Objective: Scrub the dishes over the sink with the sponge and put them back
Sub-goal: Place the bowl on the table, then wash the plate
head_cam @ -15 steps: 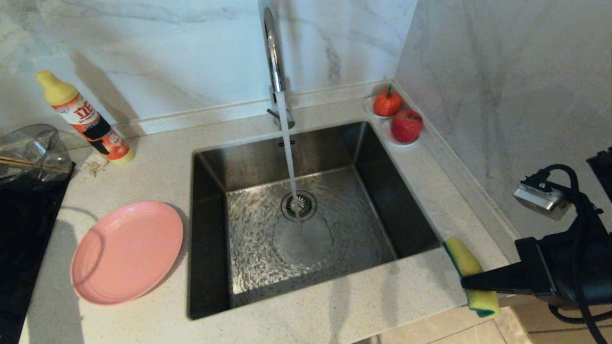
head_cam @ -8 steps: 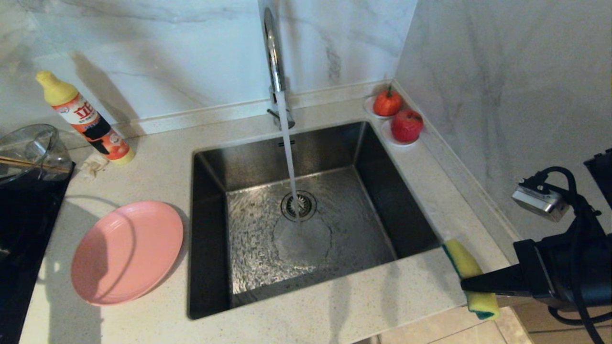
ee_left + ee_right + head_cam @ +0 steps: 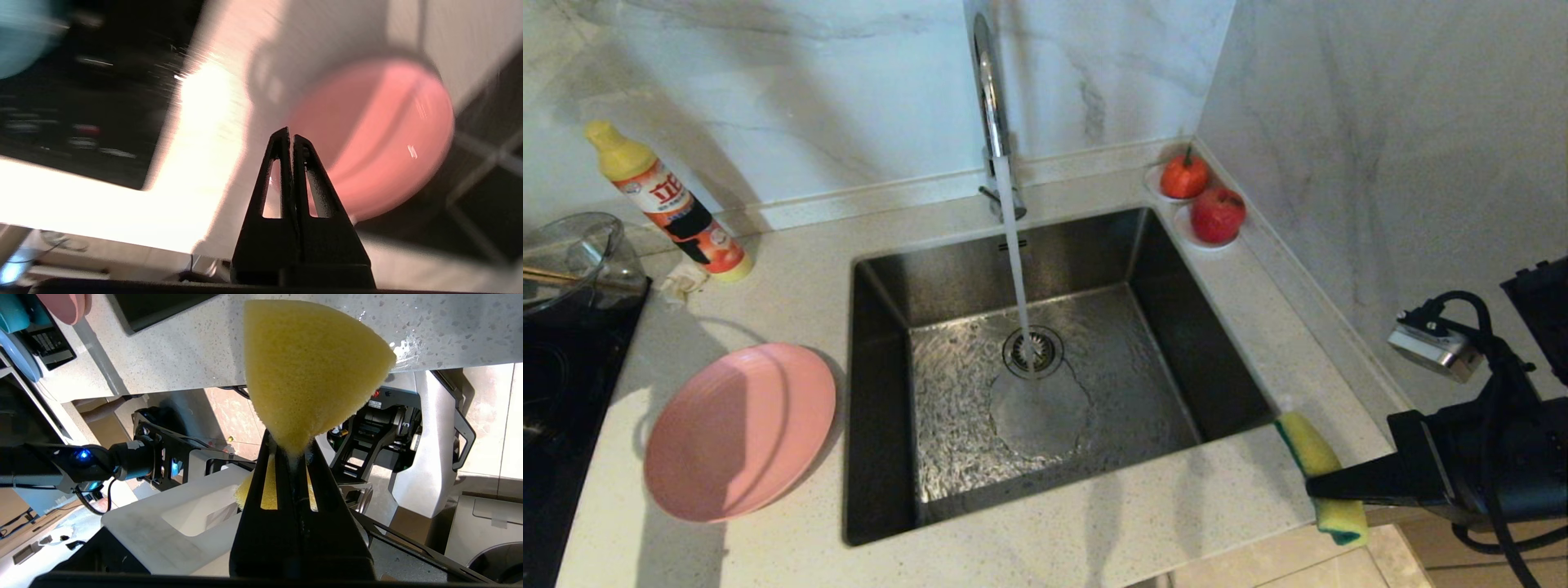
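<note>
The pink plate (image 3: 739,429) lies on the counter left of the sink (image 3: 878,408), under a shadow. In the left wrist view my left gripper (image 3: 289,132) is shut and empty, hovering above the counter beside the plate (image 3: 376,134). A blurred teal bowl (image 3: 20,36) shows beyond it on the black hob. My right gripper (image 3: 1319,486) is shut on the yellow sponge (image 3: 1319,465) at the sink's front right corner, over the counter's edge. The sponge (image 3: 310,367) fans out past the right gripper (image 3: 290,447). Water runs from the tap (image 3: 988,90) onto the drain (image 3: 1033,351).
A detergent bottle (image 3: 666,204) and a glass bowl (image 3: 572,257) with chopsticks stand at the back left. The black hob (image 3: 564,392) borders the plate's left. Two red fruits (image 3: 1201,200) sit at the sink's back right corner. A marble wall closes the right side.
A shadow has spread rightward across the pink plate and the counter at left. The right gripper with the sponge has stayed almost still.
</note>
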### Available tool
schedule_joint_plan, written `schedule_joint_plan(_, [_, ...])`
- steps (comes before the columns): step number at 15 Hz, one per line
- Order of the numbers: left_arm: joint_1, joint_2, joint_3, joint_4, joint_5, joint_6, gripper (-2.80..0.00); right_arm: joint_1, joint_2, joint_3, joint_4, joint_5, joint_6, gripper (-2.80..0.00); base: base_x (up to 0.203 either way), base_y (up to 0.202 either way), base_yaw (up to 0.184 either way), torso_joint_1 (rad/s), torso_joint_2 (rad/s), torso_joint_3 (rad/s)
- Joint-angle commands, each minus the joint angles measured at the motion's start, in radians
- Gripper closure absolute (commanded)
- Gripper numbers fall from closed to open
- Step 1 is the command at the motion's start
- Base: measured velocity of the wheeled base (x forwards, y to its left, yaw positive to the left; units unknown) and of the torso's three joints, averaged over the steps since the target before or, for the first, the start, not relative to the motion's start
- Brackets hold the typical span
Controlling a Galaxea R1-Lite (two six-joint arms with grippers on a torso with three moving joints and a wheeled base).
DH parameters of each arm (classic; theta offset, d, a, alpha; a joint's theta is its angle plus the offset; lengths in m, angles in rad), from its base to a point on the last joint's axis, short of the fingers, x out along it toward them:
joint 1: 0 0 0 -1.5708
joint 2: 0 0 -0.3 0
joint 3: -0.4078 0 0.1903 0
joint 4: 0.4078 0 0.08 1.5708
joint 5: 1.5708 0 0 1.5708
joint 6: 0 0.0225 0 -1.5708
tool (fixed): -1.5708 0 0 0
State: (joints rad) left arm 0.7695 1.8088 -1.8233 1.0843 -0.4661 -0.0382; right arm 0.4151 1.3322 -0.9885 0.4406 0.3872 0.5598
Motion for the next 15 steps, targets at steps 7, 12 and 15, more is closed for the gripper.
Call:
schedule_joint_plan(7, [-0.18, 0.015, 0.183, -0.005, -0.004, 0.052, -2.8, -0.002, 0.005, 0.002, 0.004, 0.001, 0.003, 0.0, 0.0, 0.0, 0.0, 0.0, 0.0, 0.0])
schedule_joint_plan(12, [-0.18, 0.076, 0.191, -0.005, -0.03, 0.054, -2.8, -0.003, 0.009, 0.008, 0.004, 0.001, 0.003, 0.0, 0.0, 0.0, 0.0, 0.0, 0.0, 0.0])
schedule_joint_plan(15, [-0.179, 0.099, 0.21, -0.006, -0.089, 0.057, -2.8, -0.006, 0.004, 0.011, 0.006, 0.001, 0.003, 0.0, 0.0, 0.0, 0.0, 0.0, 0.0, 0.0])
